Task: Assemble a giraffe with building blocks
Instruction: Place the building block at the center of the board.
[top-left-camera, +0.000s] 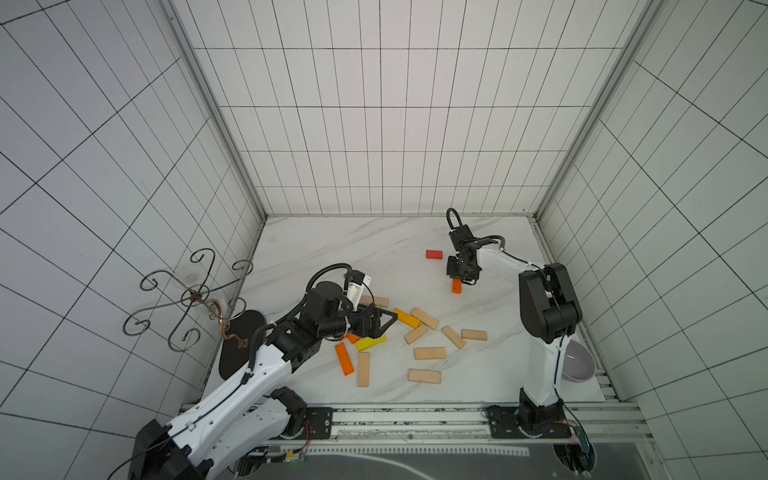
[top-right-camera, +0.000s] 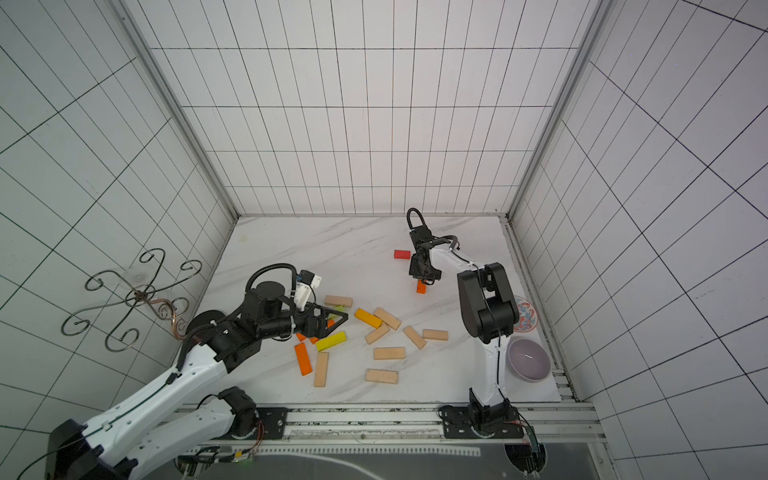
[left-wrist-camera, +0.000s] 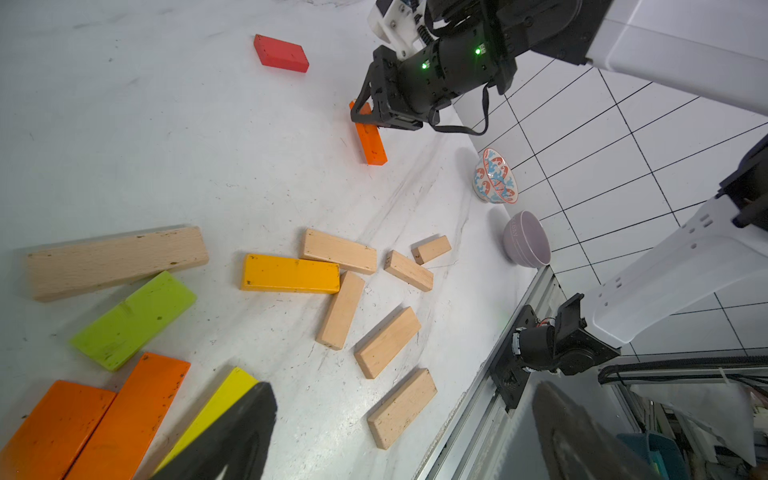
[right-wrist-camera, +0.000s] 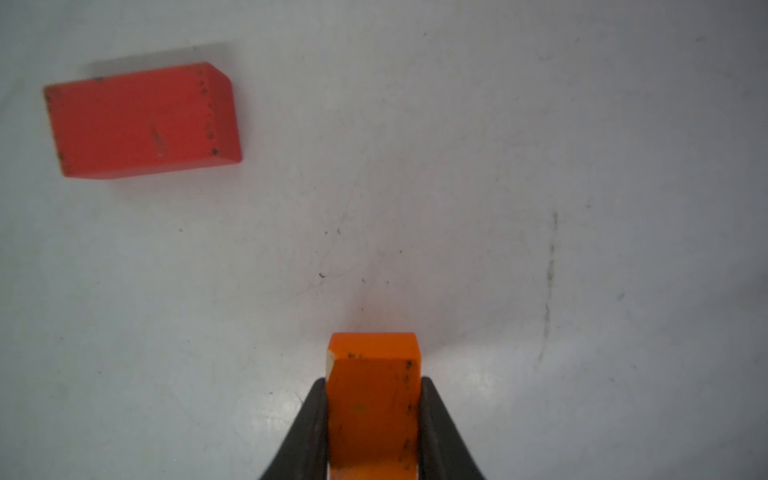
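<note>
Your right hand (right-wrist-camera: 372, 384) is closed down on a small orange block (right-wrist-camera: 372, 349), its two dark fingers (right-wrist-camera: 313, 415) pressed flat against the block's long sides with one end poking out ahead of them. That block sits toward the far right of the surface (top-left-camera: 374, 249), well apart from the main scatter, and the red block (right-wrist-camera: 141, 120) lies flat near it, not touching. From these views you cannot tell whether the orange block is clear of the surface or resting on it.

Your left hand (top-left-camera: 380, 324) is spread wide and has hold of nothing. It hangs high over the near-left cluster, where more orange blocks (left-wrist-camera: 133, 411), a yellow block (top-left-camera: 370, 343) and a lime-green block (left-wrist-camera: 133, 320) lie together. An amber block (left-wrist-camera: 291, 273) and the plain wooden blocks (left-wrist-camera: 338, 251) are strewn flat across the middle.

Nothing is stacked or stood up anywhere, so I'd judge the giraffe barely begun: you are at the setting-down of an early piece. The next move calls for letting the orange block go about where it is, on the open ground by the red block. Watch the grip: the fingers seem to hold nearer one end, so the block could swing or slip when released. Keep the right arm's elbow clear of the two bowls (top-right-camera: 540, 370) behind it
</note>
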